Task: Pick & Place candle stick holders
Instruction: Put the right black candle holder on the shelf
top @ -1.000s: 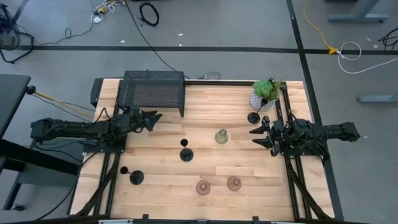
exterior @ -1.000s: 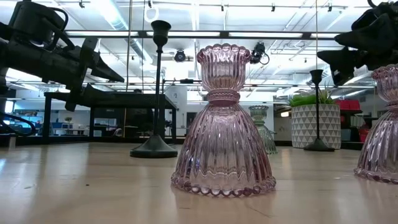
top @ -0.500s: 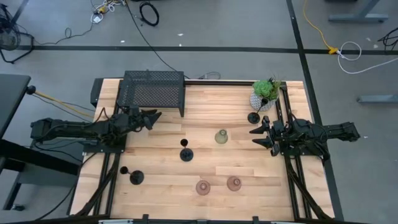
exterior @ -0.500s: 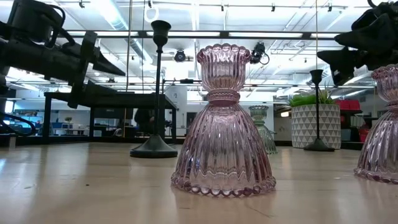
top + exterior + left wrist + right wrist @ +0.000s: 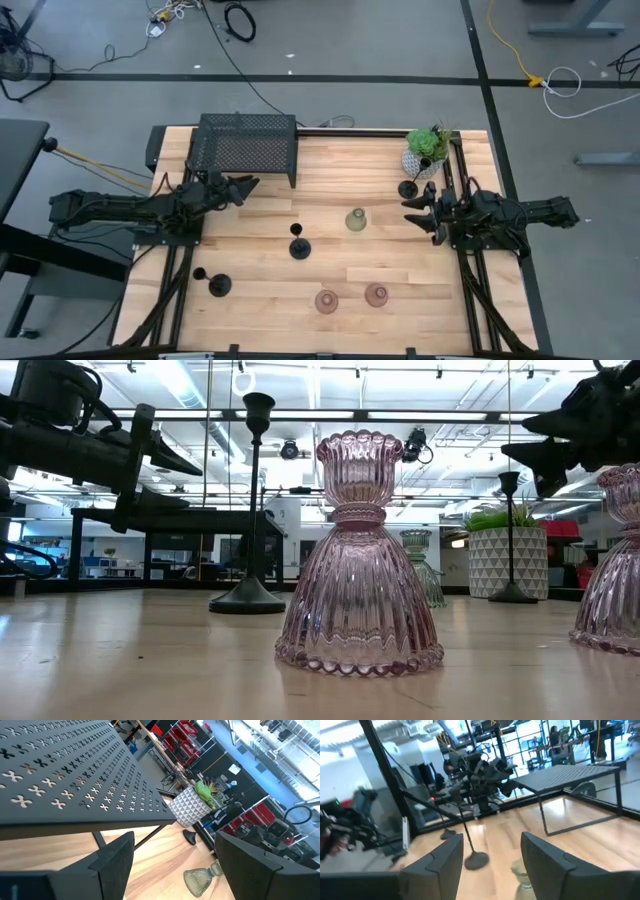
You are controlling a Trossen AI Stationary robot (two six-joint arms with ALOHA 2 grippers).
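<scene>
The right gripper (image 5: 412,210) has edged up the table toward the plant (image 5: 428,146); the left gripper (image 5: 244,186) barely shifted.

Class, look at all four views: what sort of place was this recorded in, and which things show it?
Probably a robotics lab or workshop. The wooden table stands on a bare grey floor strewn with loose cables, and behind it the low view shows open ceiling strip lights and, in the wrist view, red storage bins.
</scene>
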